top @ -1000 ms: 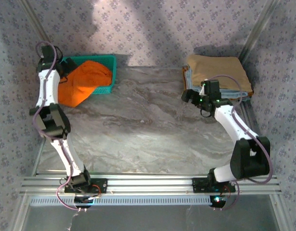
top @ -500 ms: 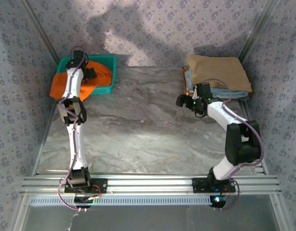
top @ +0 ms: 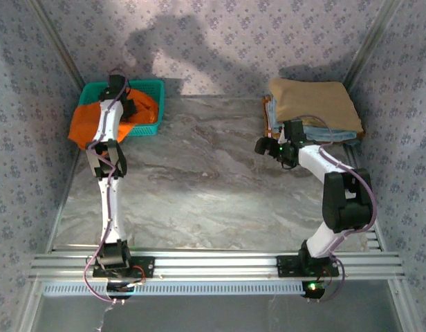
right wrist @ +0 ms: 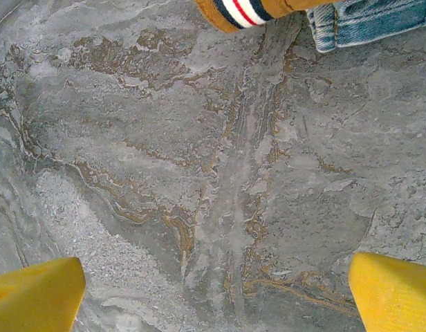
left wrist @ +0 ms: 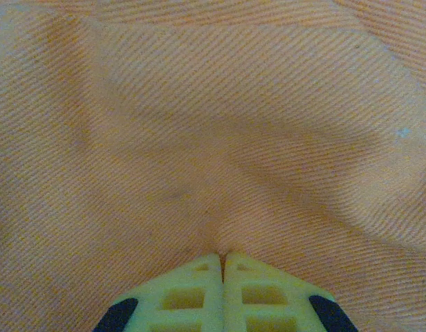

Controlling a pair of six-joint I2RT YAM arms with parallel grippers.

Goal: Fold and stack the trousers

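Pick-up step — gripping a fold of the trousers (left wrist: pixel 199 138) in the left hand (left wrist: pixel 223 257), heaped directly beneath it in the basket (top: pixel 155 86); right hand (right wrist: pixel 213 294) spread open, idle. Next, likely: lift clear, drag onto the desk (top: pixel 199 187).

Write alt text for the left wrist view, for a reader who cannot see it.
The left hand is shut on a pinch of the orange trousers. Creases in the soft cloth run toward its yellow tips.
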